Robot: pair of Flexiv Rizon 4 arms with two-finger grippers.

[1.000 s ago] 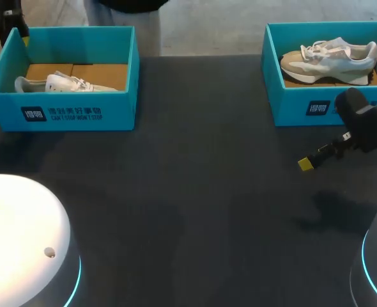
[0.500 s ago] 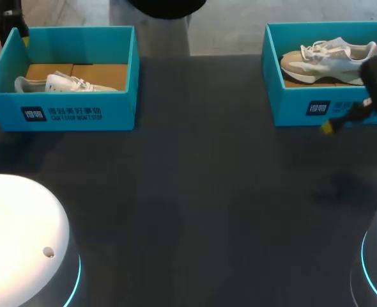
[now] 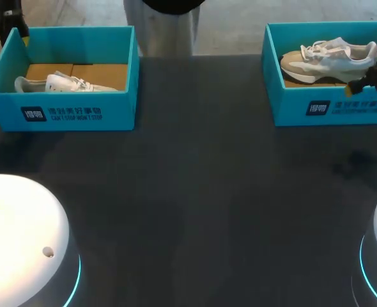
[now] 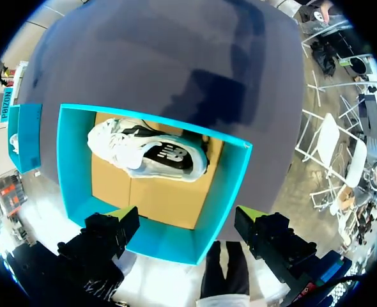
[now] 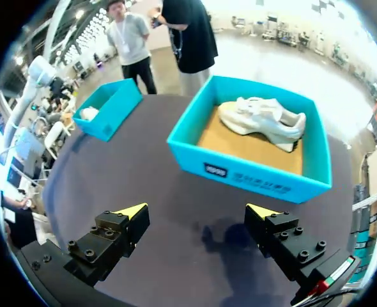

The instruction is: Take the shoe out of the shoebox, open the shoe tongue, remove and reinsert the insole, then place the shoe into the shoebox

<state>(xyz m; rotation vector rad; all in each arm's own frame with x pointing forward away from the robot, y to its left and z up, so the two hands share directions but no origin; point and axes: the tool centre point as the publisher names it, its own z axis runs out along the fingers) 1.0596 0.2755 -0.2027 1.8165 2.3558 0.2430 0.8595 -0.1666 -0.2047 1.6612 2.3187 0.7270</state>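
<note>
The grey-and-white shoe [image 3: 329,56] sits inside the right shoebox [image 3: 329,107], on its brown cardboard floor, laces done up and toe toward the middle of the desk [image 3: 195,192]. This teal box stands at the desk's far right corner. The right fingers [image 5: 121,231] hang just in front of it, above the dark desk. They are spread wide with nothing between them, and box and shoe lie ahead of them. In the head view one yellow tip shows against the box's front wall, near its middle.

At the far left corner stands the left shoebox [image 3: 61,114], also teal. A white shoe [image 3: 64,83] with a black insole showing in its opening lies in it, close to the front wall. The left fingers [image 4: 112,233] hover above this box's far edge, likewise parted and holding nothing. They look down on the shoe, well clear of it.
</note>
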